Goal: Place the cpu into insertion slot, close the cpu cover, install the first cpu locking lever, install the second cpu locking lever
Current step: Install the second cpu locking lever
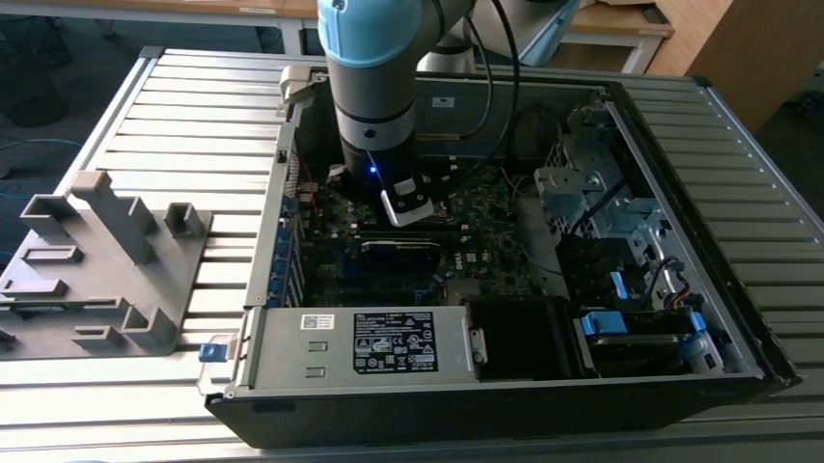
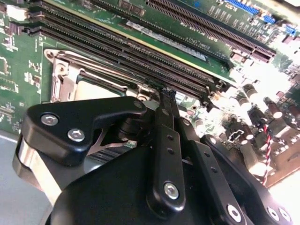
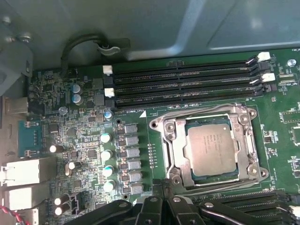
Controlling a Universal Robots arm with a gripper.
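The cpu [image 3: 213,147], a dull grey square chip, lies in the insertion slot [image 3: 174,123] on the green motherboard. The silvery cpu cover [image 3: 174,143] lies flat over it, and the chip shows through its window. Thin metal lever wires [image 3: 201,111] run along the socket's edges. In the second wrist view my gripper [image 2: 167,93] has its two black fingers [image 2: 165,126] pressed together, shut, with their tips at the socket's edge [image 2: 63,70] next to the memory slots [image 2: 140,51]. In the exterior view my gripper [image 1: 407,207] hangs low inside the open computer case, over the board.
Long black memory slots [image 3: 187,84] lie along one side of the socket, with capacitors [image 3: 107,154] and ports [image 3: 23,171] on another side. The case walls [image 1: 682,183], a power supply [image 1: 373,342] and drive bays [image 1: 644,328] hem in the arm. A grey fixture [image 1: 103,260] stands at the exterior view's left.
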